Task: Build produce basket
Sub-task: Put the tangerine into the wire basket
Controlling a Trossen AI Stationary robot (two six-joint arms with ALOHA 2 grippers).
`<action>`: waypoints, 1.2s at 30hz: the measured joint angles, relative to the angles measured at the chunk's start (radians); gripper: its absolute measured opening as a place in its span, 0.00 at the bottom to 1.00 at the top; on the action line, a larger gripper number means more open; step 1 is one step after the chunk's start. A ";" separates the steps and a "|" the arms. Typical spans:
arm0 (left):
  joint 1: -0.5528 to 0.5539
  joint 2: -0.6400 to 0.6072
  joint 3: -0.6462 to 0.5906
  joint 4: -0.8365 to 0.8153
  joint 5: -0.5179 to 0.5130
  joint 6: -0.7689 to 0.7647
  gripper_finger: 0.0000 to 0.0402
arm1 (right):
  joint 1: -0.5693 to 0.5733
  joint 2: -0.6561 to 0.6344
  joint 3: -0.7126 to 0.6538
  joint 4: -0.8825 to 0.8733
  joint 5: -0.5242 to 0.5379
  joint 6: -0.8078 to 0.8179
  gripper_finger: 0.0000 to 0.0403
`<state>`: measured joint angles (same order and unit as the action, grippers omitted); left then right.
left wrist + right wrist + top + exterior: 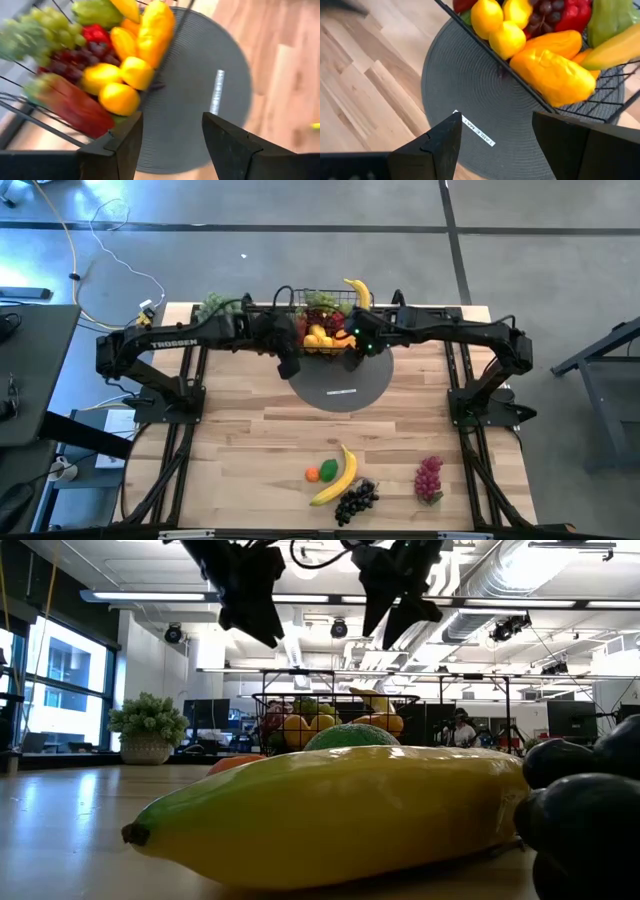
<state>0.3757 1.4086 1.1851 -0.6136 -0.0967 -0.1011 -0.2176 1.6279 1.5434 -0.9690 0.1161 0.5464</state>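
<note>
- The wooden counter [250,440] carries everything; its far edge is at the top of the high view.
- The round grey mat [340,385] lies at the middle of the counter's far half.
- The black wire basket [325,330] stands on the mat's far part, close to the far edge, heaped with produce: lemons [506,37], orange pieces [552,75], red pieces and dark grapes [75,62].
- The left gripper [170,137] hangs above the mat just beside the basket's left side, its fingers spread apart with nothing between them.
- The right gripper [495,145] hangs above the mat just beside the basket's right side, likewise released and empty.
- A yellow banana [336,478] lies near the near edge, at its middle.
- A second banana [358,291] sticks out at the basket's far right corner.
- A pale green leafy bunch [212,305] sits at the far edge, left of the basket.
- Purple grapes [429,478] lie near the near right corner.
- Black grapes [356,500] touch the near banana's right end.
- A small green piece [327,470] and a small orange piece [312,474] lie just left of that banana.
</note>
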 joint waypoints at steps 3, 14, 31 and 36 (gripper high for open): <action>-0.050 0.000 0.000 -0.018 0.003 -0.113 0.49 | 0.013 -0.003 0.000 -0.017 0.034 0.018 0.56; -0.256 0.000 0.000 -0.030 0.043 -0.478 0.49 | 0.017 -0.062 0.000 -0.060 0.042 0.018 0.56; -0.569 0.011 0.000 -0.028 0.077 -0.474 0.51 | 0.017 -0.084 0.000 -0.163 0.040 -0.004 0.56; -0.598 0.065 0.000 -0.018 0.057 -0.468 0.57 | 0.017 -0.104 0.000 -0.181 0.069 -0.004 0.56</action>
<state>-0.2226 1.4740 1.1847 -0.6320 -0.0394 -0.5695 -0.2001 1.5243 1.5436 -1.1499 0.1855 0.5419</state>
